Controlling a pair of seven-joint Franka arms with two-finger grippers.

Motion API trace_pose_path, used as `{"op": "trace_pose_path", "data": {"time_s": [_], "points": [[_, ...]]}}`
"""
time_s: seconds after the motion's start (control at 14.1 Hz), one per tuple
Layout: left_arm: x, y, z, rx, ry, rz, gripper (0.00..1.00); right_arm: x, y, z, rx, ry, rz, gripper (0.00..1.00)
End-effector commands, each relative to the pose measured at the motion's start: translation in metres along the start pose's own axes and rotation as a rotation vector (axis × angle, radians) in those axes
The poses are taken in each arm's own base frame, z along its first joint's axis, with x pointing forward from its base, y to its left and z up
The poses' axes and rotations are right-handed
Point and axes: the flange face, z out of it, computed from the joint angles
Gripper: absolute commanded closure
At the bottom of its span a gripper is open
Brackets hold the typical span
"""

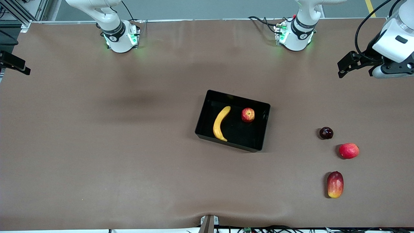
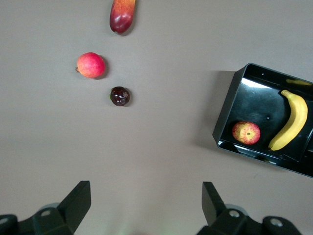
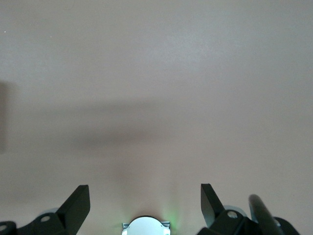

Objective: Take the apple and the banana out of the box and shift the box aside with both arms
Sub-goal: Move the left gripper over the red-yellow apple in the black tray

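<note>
Left gripper (image 2: pixel 142 208) and right gripper (image 3: pixel 142 208) spread, empty — banana (image 1: pixel 220 123), apple (image 1: pixel 247 115) in box (image 1: pixel 207 106).

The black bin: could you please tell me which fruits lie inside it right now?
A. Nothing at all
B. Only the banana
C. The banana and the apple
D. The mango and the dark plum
C: the banana and the apple both lie inside the bin, apart from each other, while three other fruits sit on the table toward the left arm's end.
</note>
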Motion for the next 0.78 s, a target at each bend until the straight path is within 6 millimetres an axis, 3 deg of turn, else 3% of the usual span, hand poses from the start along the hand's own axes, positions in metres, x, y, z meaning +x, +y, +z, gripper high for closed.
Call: {"op": "trace_pose_path", "data": {"time_s": [0.0,0.28,0.43,0.71], "points": [[0.002,-0.003,-0.005,-0.005,-0.008,0.010,0.00,0.000,0.003,-0.001,0.027,-0.001,0.014,0.00],[0.009,-0.005,-0.005,0.041,0.004,0.011,0.00,0.000,0.007,-0.001,0.031,0.000,0.021,0.00],[0.011,0.008,0.002,0.044,-0.009,0.011,0.00,-0.001,0.007,0.000,0.031,-0.002,0.021,0.00],[0.017,0.084,0.051,0.037,-0.088,0.048,0.00,0.000,0.008,0.000,0.035,-0.003,0.024,0.00]]}}
